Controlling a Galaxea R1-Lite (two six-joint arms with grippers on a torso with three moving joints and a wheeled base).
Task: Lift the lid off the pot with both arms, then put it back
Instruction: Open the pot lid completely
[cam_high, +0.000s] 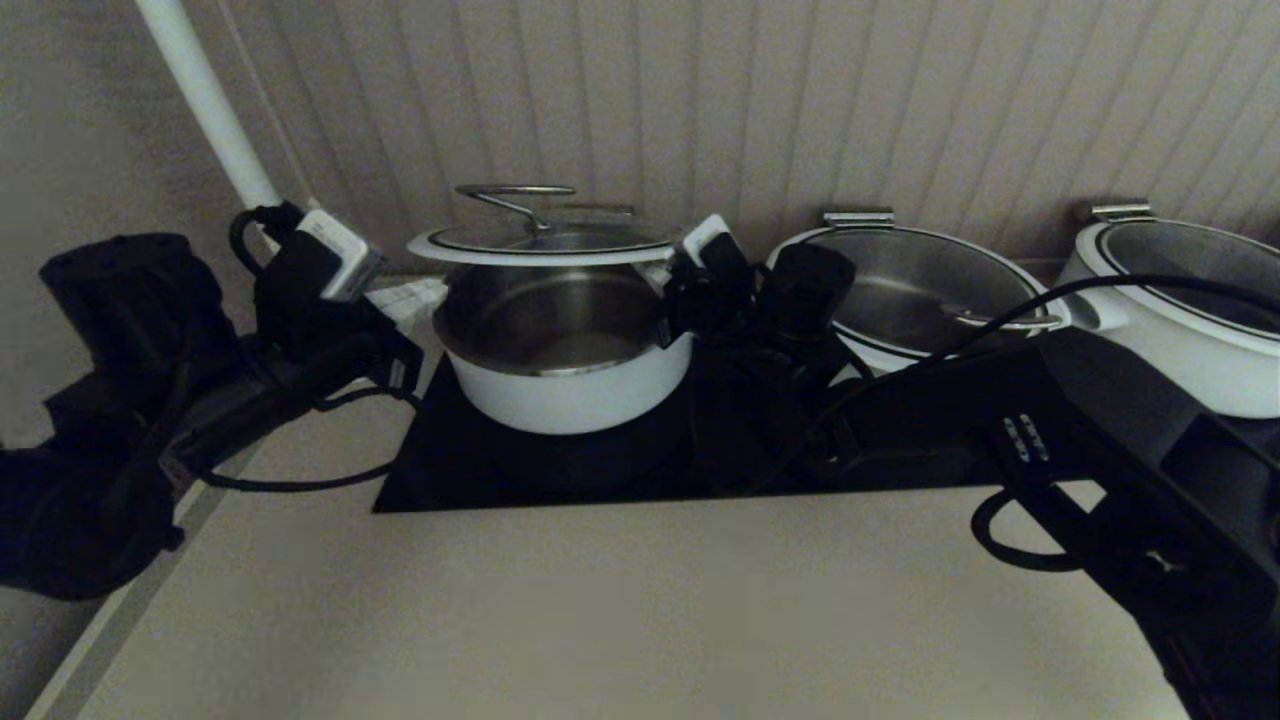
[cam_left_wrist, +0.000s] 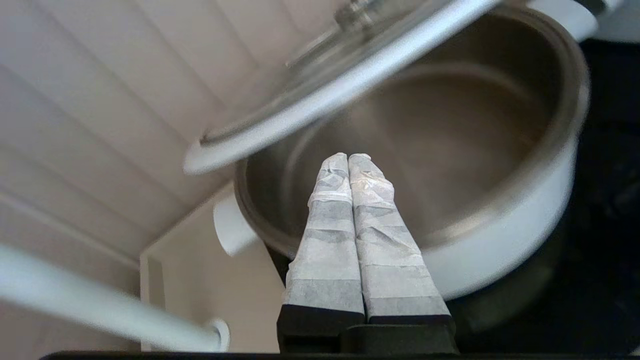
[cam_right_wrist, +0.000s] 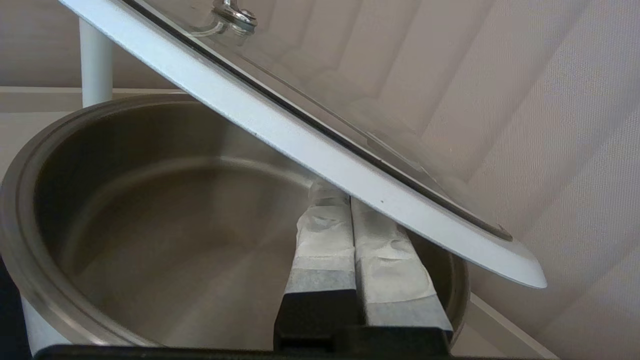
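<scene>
The glass lid hovers level above the white pot, which sits on the black cooktop. The left end effector and right end effector are each clenched with fingers pressed together; only the right one props its rim, and the left is moving in, probably to keep it balanced.

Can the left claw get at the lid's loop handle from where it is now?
Probably not. The left claw is shut, below the raised lid; the glass lies between it and the loop handle on top.
</scene>
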